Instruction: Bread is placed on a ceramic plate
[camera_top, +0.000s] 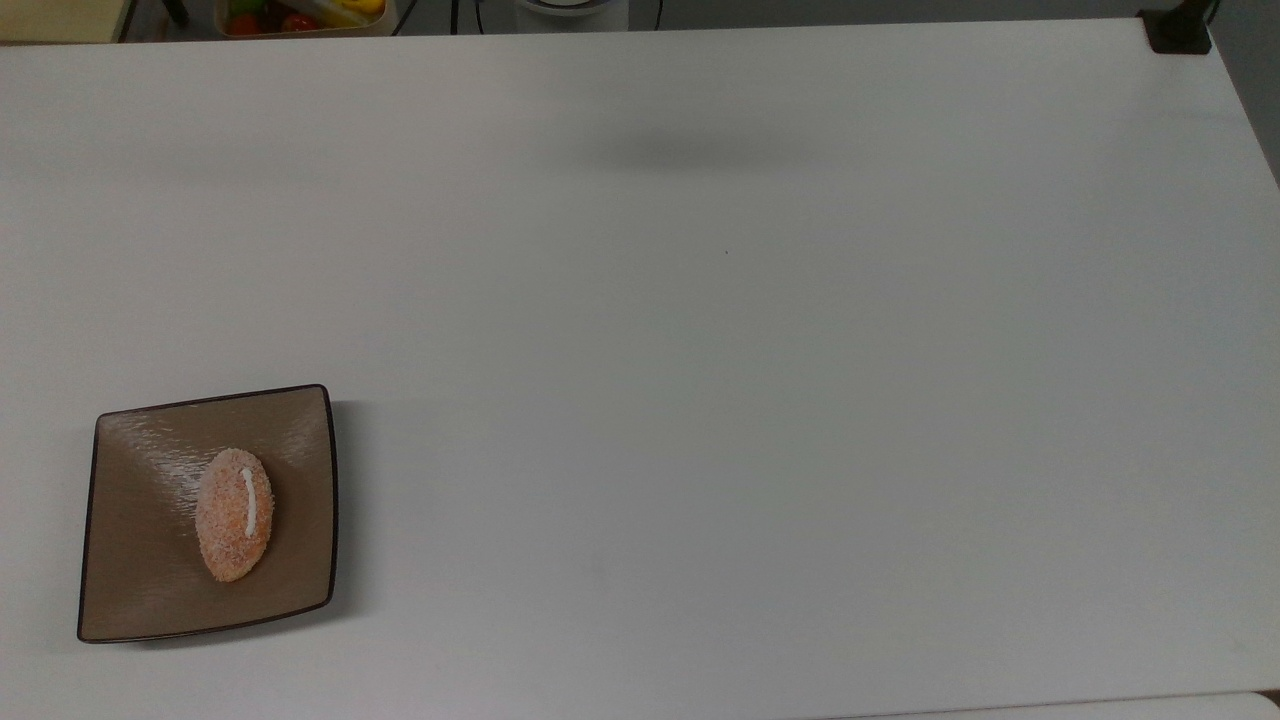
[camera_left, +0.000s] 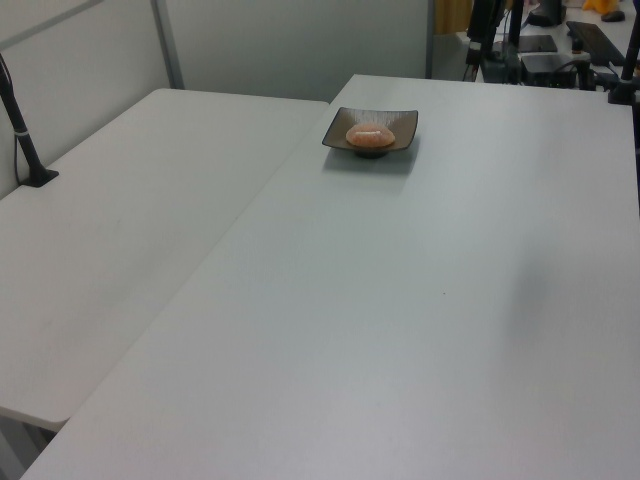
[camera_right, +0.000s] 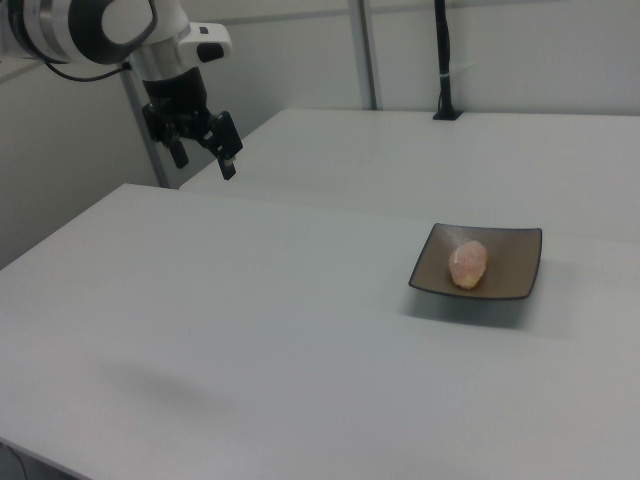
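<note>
Top view: the bread (camera_top: 235, 514) lies on the plate (camera_top: 135, 580), slightly toward the top view's right of the plate's middle. Its long axis runs near vertical, tilted a little so the upper end leans right. A white stripe follows that axis along the upper half. The plate sits near the table's (camera_top: 700, 350) lower left corner, its lower edge close to the table's front edge and its left edge close to the frame edge. The table surface to the right of the plate is bare across to the far right edge. A box of coloured items (camera_top: 300, 15) sits beyond the table's top edge.

Left view: the bread (camera_left: 370, 134) rests on the plate (camera_left: 340, 139) with its long axis running left to right. The plate stands near the far end of the table (camera_left: 400, 330), close to the seam with a second table (camera_left: 120, 230) on the left view's left. A black post (camera_left: 22, 125) stands on that second table.

Right view: the bread (camera_right: 467, 263) lies on the plate (camera_right: 515, 265), long axis running from near to far, tilted right. The gripper (camera_right: 203, 158) hangs high at the right view's upper left, well apart from the plate, fingers (camera_right: 228, 155) spread and holding nothing. Bare table (camera_right: 250, 330) lies between them.
</note>
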